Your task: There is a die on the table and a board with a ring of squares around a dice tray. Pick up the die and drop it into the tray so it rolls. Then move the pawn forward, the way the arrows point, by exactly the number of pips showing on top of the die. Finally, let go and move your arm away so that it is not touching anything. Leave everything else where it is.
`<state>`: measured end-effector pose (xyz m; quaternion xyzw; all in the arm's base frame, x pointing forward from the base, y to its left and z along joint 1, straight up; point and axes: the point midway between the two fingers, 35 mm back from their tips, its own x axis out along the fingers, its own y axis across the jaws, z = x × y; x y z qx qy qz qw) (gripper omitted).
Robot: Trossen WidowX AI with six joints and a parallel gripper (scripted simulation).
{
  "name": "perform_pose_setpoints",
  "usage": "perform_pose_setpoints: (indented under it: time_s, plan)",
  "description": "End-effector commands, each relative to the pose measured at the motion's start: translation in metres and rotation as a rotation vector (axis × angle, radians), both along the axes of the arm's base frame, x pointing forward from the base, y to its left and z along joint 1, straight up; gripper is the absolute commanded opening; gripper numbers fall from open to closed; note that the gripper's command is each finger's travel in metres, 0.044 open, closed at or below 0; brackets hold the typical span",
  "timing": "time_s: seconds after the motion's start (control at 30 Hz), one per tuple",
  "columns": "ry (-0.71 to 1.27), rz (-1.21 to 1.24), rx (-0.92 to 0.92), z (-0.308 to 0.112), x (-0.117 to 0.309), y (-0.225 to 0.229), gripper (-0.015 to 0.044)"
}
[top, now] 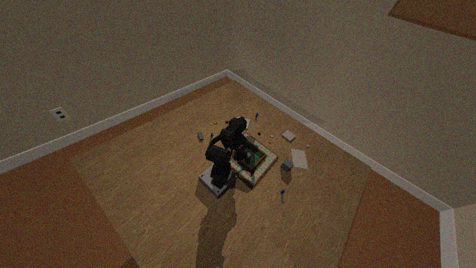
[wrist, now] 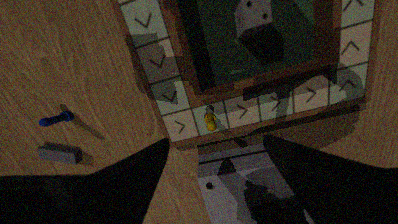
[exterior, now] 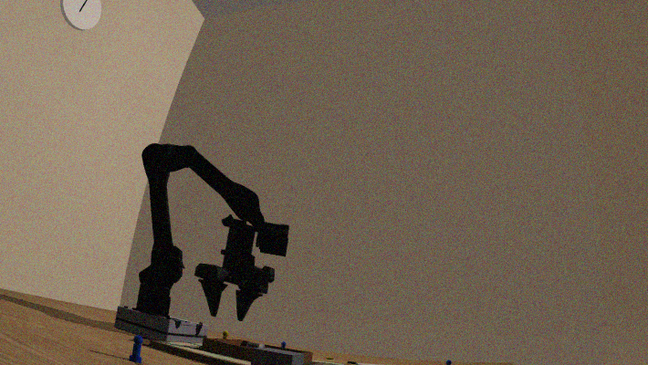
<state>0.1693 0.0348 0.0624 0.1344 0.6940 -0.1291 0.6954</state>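
The yellow pawn [wrist: 210, 121] [exterior: 224, 334] stands on the board [wrist: 182, 126] [top: 267, 165], on the arrow square just after the near-left corner square in the wrist view. My gripper [wrist: 215, 141] [exterior: 227, 318] is open and empty, its fingertips above the pawn and apart from it. In the top view the arm hides the fingers. The white die [wrist: 254, 19] [top: 249, 155] lies in the green-floored tray with a brown wooden rim [wrist: 220, 95]. Two dark pips show on the die in the wrist view, but the frame's edge cuts it off, so its full top cannot be read.
A blue pawn-like piece [wrist: 56, 118] and a grey block [wrist: 59, 153] lie left of the board. Another blue piece [top: 282, 191] [exterior: 137, 349] stands apart. A larger grey block [top: 286, 164], a white sheet [top: 299, 159] and a pale box [top: 288, 136] are right of the board.
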Motion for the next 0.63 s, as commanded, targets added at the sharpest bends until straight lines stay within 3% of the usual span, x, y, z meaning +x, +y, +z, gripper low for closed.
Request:
perform_pose_setpoints:
  time_s: [0.0, 0.27, 0.6]
  plan:
    - [-0.009, 0.027, -0.002, 0.017, 0.003, -0.01, 0.044]
    - [-0.009, 0.184, -0.009, 0.081, -0.005, -0.068, 0.044]
    - [-0.011, 0.156, -0.005, 0.073, 0.0, -0.062, 0.044]
